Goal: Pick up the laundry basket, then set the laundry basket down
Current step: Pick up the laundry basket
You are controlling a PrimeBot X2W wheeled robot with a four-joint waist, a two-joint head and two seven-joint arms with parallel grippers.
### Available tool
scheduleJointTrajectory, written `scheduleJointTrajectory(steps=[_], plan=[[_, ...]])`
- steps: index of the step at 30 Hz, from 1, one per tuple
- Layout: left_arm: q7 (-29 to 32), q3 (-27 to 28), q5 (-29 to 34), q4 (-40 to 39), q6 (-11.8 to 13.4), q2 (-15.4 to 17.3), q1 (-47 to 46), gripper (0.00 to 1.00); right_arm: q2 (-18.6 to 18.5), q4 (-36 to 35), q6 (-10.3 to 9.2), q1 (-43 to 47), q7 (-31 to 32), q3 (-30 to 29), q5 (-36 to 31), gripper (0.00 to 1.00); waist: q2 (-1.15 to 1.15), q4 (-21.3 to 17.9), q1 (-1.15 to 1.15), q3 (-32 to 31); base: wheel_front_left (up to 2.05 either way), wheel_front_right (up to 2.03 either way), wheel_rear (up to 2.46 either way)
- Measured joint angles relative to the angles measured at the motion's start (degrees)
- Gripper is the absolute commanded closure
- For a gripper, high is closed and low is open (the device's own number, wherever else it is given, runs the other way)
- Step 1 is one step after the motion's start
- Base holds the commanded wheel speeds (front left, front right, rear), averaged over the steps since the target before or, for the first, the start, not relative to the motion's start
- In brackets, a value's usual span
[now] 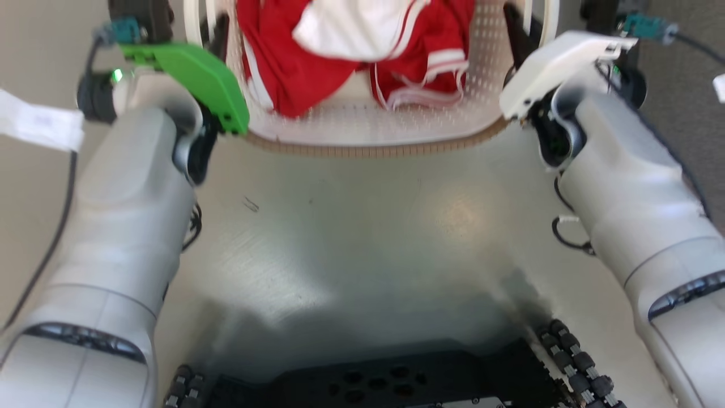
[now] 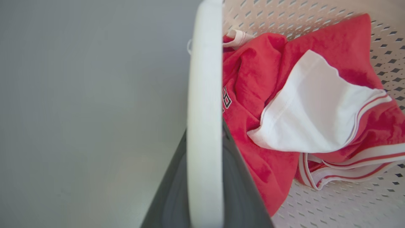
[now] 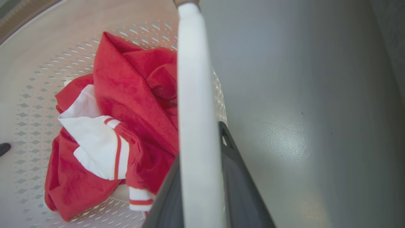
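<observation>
Laundry basket [image 1: 368, 151] sits directly ahead of the robot's base, between both forearms, over the grey floor [image 1: 362, 238]. We cannot tell whether it rests on that floor or hangs just clear of it. Red and white garments [image 1: 294, 73] lie loose inside.

We find the left end effector [image 2: 205, 136] clenched across the left handle [image 2: 204, 63], with a dark finger on either side of the white bar. The right end effector [image 3: 199, 142] is likewise grasping the right handle [image 3: 193, 63].

We judge the carry to be the step in hand. Recommendation: move both arms level and together so the laundry basket rides flat, grip firmly, lower slowly, and release only once its base bears fully on the floor.
</observation>
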Motion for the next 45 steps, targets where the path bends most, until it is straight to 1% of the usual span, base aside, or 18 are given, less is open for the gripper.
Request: scheduleJointTrajectory(steps=[6, 11, 13, 19, 20, 32, 45], plan=[[-0.32, -1.27, -1.34, 2.05, -0.03, -0.33, 3.80, 1.00, 0.66, 1.52, 0.09, 3.76, 0.02, 1.43, 1.88, 1.00, 0.00, -0.13, 0.00, -4.02, 0.00, 0.00, 0.00], [0.10, -2.48, -2.69, 3.07, -0.04, -0.36, 5.17, 1.00, 0.83, 1.97, 0.27, 5.53, 0.20, 2.81, 3.64, 1.00, 0.00, -0.21, 0.00, -7.81, 0.00, 0.00, 0.00], [0.19, -2.63, -3.24, 3.46, -0.09, -0.42, 5.88, 1.00, 0.85, 2.04, 0.54, 6.10, 0.87, 3.26, 4.26, 1.00, 0.00, -0.24, 0.00, -9.38, 0.00, 0.00, 0.00], [1.00, -2.86, -4.79, 4.71, -0.09, -0.75, 9.48, 1.00, 0.93, 2.30, 0.54, 9.33, 2.69, 5.47, 5.65, 1.00, 0.00, -0.44, 0.00, -14.18, 0.00, 0.00, 0.00], [1.20, -3.01, -5.71, 5.17, -0.09, -0.92, 10.52, 1.00, 0.96, 2.32, 0.54, 10.46, 3.30, 6.04, 6.72, 1.00, 0.00, -0.54, 0.00, -15.80, 0.00, 0.00, 0.00], [3.12, -4.58, -8.28, 6.67, -0.10, -1.44, 16.53, 1.00, 1.24, 2.99, 0.56, 16.81, 5.68, 8.43, 10.22, 1.00, 0.00, -0.97, 0.00, -25.65, 0.00, 0.00, 0.00], [5.78, -6.09, -11.29, 8.57, -0.11, -1.75, 23.49, 1.00, 1.42, 3.45, 0.56, 22.58, 10.24, 11.99, 12.45, 1.00, 0.00, -1.14, 0.00, -36.43, 0.00, 0.00, 0.00]])
